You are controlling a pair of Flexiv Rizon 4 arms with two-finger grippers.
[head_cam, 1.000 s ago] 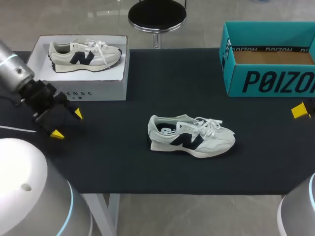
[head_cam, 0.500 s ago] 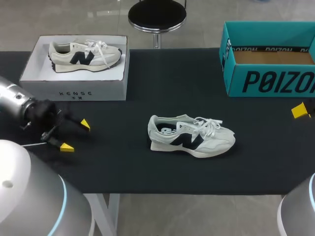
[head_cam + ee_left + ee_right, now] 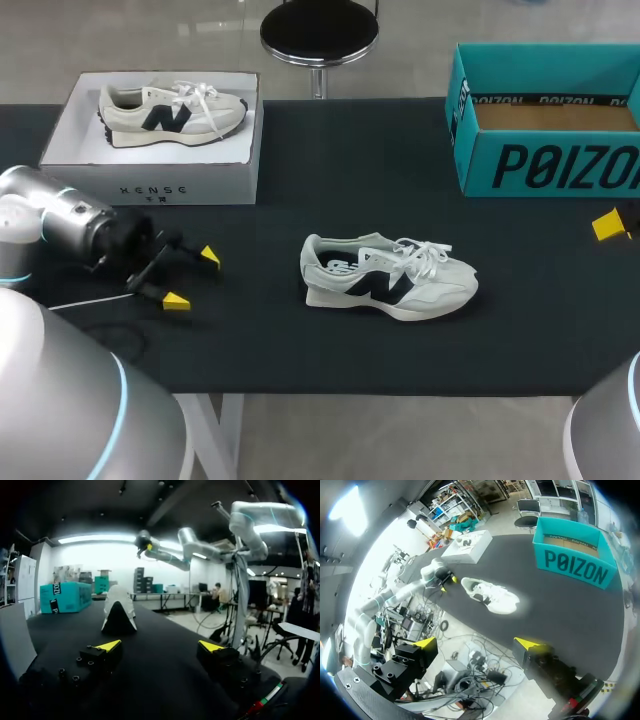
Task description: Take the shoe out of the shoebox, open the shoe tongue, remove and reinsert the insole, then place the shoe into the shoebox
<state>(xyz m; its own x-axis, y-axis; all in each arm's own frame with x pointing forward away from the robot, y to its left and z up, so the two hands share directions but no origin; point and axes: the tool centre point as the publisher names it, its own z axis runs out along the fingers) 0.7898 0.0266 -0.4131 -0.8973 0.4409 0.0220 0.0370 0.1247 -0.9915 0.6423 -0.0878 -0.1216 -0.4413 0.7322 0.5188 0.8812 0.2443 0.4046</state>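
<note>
**Shoe** (image 3: 388,277): stands upright on its sole near the middle of the black table (image 3: 300,345), outside both boxes. Neither gripper touches it.
**Long axis:** runs across the table from my left to my right, slightly slanted. The toe points toward my right arm's side and the heel toward my left.
**Left gripper** (image 3: 193,278): low over the table in front of the white box, fingers apart with nothing between them, aimed at the heel.
**Left wrist view:** I see the shoe (image 3: 119,612) heel-on, ahead of the gripper (image 3: 159,646) and well apart from it.
**Right gripper** (image 3: 477,643): fingers spread, holding nothing, far from the shoe (image 3: 490,596), which I see from above.
**Teal shoebox** (image 3: 545,150): open at the far right corner, brown floor showing, well apart from the shoe.
**White box** (image 3: 150,185): at the far left corner, holding a second shoe (image 3: 170,110) whose toe also points to my right.
</note>
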